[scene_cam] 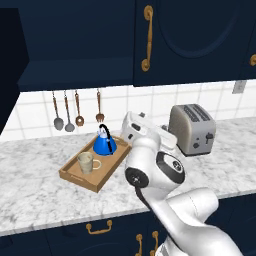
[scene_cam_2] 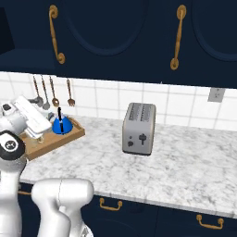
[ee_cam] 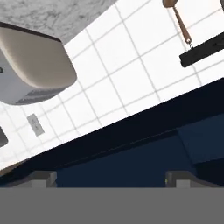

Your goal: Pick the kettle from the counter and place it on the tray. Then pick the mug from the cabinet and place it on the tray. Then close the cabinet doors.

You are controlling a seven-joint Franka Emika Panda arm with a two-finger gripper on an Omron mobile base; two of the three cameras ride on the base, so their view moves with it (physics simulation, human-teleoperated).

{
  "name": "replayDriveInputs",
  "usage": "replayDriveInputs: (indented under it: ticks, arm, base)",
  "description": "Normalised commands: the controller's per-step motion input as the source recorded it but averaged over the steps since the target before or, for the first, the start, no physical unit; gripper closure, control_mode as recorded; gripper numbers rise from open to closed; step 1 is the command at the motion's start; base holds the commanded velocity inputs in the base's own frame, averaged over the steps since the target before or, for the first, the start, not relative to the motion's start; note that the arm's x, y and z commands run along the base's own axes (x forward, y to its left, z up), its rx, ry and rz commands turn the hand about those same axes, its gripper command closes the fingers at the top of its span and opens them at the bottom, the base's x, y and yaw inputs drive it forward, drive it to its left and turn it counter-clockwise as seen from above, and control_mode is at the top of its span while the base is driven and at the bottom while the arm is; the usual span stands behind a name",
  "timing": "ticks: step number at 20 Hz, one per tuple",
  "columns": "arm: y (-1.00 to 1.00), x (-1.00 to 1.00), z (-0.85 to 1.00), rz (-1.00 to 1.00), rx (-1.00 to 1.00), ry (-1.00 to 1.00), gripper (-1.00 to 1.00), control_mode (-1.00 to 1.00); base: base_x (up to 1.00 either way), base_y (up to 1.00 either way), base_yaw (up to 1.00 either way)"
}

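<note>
Kettle and mug loaded on the tray, doors next.
The bright blue cone-shaped kettle [scene_cam: 105, 144] and beige speckled mug [scene_cam: 86, 162] stand together in the wooden tray [scene_cam: 75, 179] on the marbled counter [scene_cam: 40, 195]; the gripper [ee_cam: 109, 178], tips spread wide and empty, tilts up toward the navy cabinet doors [scene_cam: 192, 40], probably to shut them.

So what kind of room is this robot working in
A kitchen, rendered in simulation: a white-grey marbled stone counter carries a boxy silver toaster, metal and wooden utensils hang on the white tiled wall, and dark navy cabinet doors with brass handles sit above.
</note>
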Motion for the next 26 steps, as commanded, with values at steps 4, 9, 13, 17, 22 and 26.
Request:
replayDriveInputs:
  ticks: [4,9,13,17,22,26]
  arm:
    - [0.85,-0.54,0.11,-0.16,-0.28,-0.07,-1.0,-1.0]
    - [0.71,-0.62,0.2,-0.17,-0.25,-0.11,-1.0,-1.0]
    - [0.33,-0.68,-0.04,-0.02,-0.18,-0.33,-1.0,-1.0]
    - [0.48,-0.76,0.3,-0.06,-0.19,-0.31,-1.0,-1.0]
    - [0.92,-0.15,0.08,-0.25,-0.26,-0.03,-1.0,-1.0]
    - [0.98,0.0,0.0,-0.28,-0.26,0.0,-1.0,-1.0]
  base:
    - [0.0,0.0,0.0]
    - [0.0,0.0,0.0]
    - [0.0,0.0,0.0]
    - [0.0,0.0,0.0]
    - [0.0,0.0,0.0]
    - [0.0,0.0,0.0]
